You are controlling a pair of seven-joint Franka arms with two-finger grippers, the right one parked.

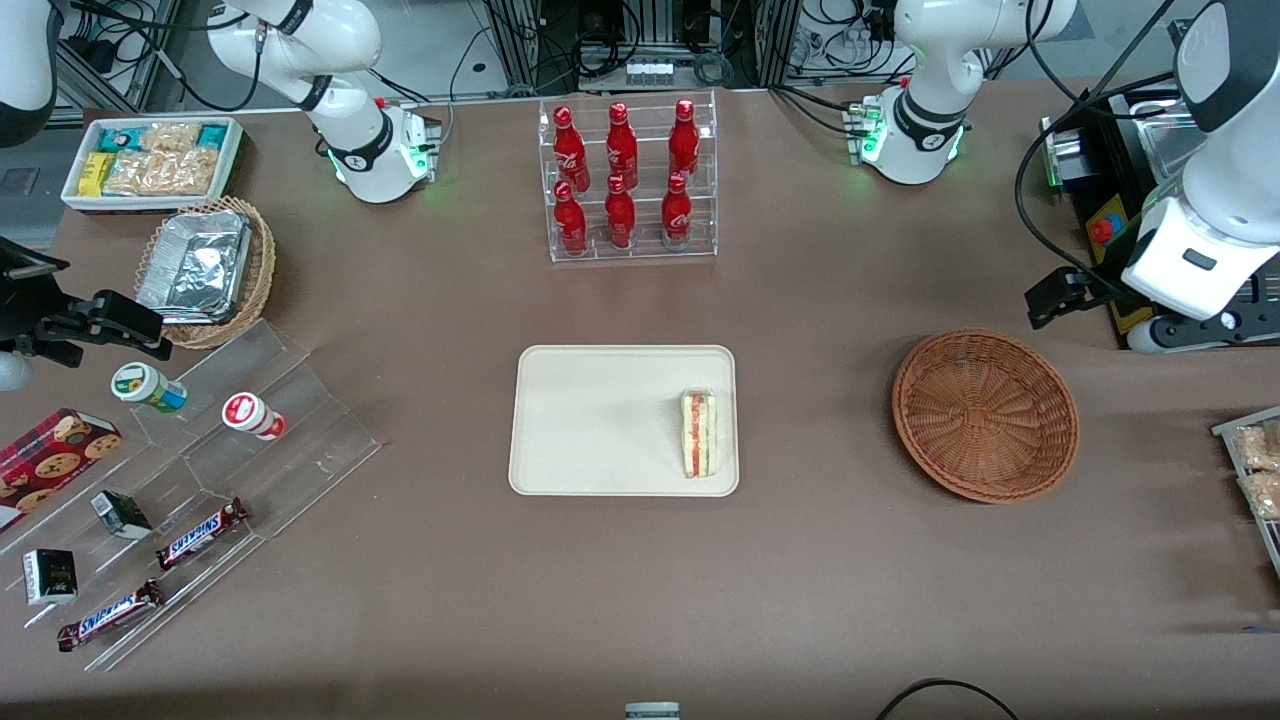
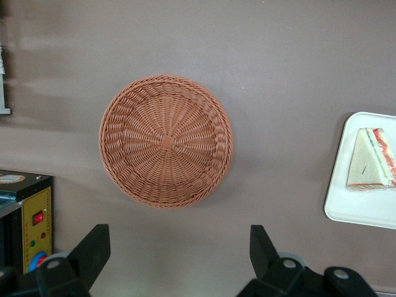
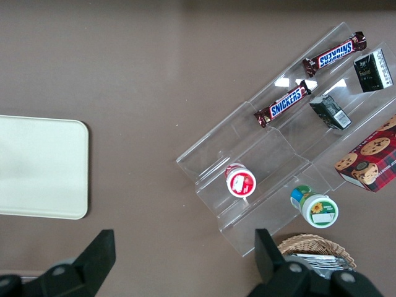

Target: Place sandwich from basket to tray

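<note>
- A robotics lab, staged as a small snack counter: two white arm bases [image 1: 375,150] are bolted on a brown-covered table [image 1: 640,600], just beside the clear bottle rack [image 1: 628,180].
- Farther from the front camera than that rack, bundled cables and metal framing [image 1: 640,40] crowd the floor.
- Toward the working arm's end from the rack stands a control box [image 1: 1105,235] with a red button (plainly bench gear).
- The gripper [image 2: 179,260] hangs spread wide above the table near the basket [image 1: 985,415].
- Toward the parked arm's end, candy bars [image 1: 200,533] lie on acrylic steps.
</note>
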